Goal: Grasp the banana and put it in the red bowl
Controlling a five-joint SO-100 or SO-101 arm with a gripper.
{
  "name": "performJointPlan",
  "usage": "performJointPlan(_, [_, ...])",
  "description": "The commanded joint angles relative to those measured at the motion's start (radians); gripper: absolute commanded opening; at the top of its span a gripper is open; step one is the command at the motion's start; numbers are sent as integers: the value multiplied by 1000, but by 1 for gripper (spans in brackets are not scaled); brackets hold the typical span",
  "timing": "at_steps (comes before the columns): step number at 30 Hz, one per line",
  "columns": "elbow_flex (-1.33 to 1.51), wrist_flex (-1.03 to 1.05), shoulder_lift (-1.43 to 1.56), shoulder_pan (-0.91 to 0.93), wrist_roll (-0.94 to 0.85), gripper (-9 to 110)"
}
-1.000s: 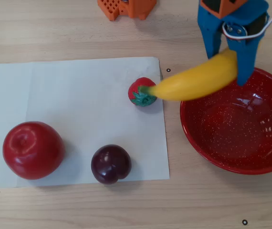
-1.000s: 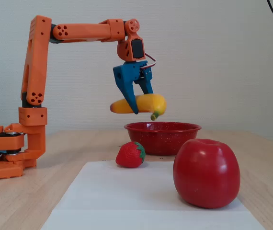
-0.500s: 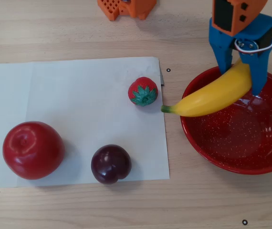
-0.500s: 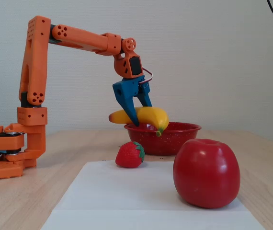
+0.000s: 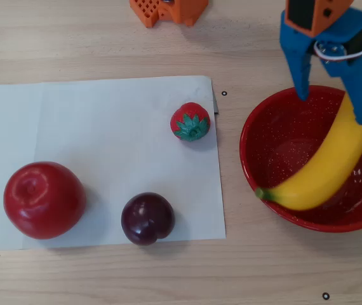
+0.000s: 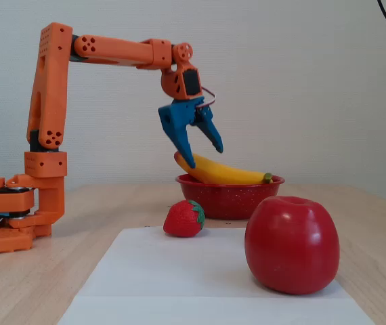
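The yellow banana (image 5: 327,171) lies in the red speckled bowl (image 5: 251,136) at the right of the overhead view. Its green stem tip rests on the near-left rim and its other end pokes over the far-right rim. In the fixed view the banana (image 6: 227,176) lies across the top of the bowl (image 6: 227,200). My blue gripper (image 5: 332,98) is open above the banana's far end, with its jaws spread wide. In the fixed view the gripper (image 6: 205,156) hangs just over the banana's left end, one fingertip (image 6: 191,161) close beside it. It holds nothing.
A sheet of white paper (image 5: 105,140) covers the left of the table. On it are a strawberry (image 5: 190,122), a dark plum (image 5: 147,218) and a red apple (image 5: 43,200). The orange arm base (image 6: 17,210) stands at the table's far side.
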Motion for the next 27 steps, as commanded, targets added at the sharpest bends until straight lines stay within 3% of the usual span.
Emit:
performJointPlan(1, [-153, 55, 123, -46, -23, 26])
performJointPlan(7, [-262, 150, 155, -106, 11, 0])
performJointPlan(20, [-371, 324, 285, -336, -15, 0])
performJointPlan(27, [-81, 141, 512, -468, -18, 0])
